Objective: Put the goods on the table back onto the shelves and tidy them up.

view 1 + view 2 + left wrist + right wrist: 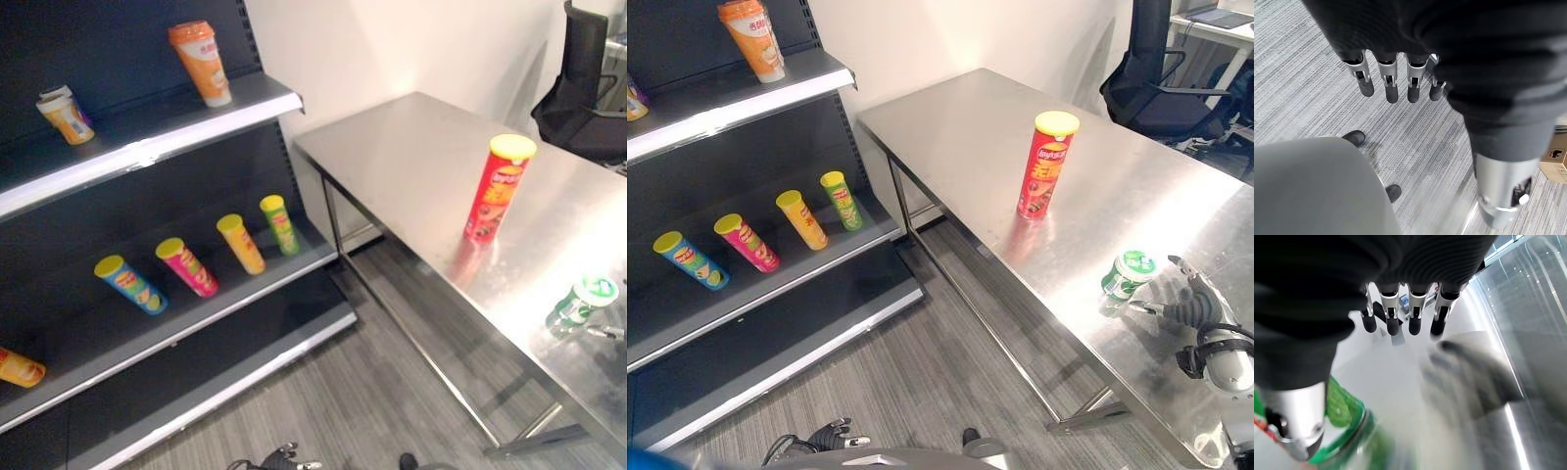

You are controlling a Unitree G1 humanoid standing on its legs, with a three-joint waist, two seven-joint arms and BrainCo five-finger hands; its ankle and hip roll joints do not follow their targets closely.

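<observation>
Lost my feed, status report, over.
Right hand open beside green cup, not gripping. Left hand open, low. Red can upright on table.

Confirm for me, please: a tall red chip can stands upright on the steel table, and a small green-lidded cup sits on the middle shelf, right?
Not quite. The green-lidded cup is not on a shelf; it sits on the steel table, just in front of the right hand, as the right eye view shows. The tall red chip can does stand upright on the table.
</observation>
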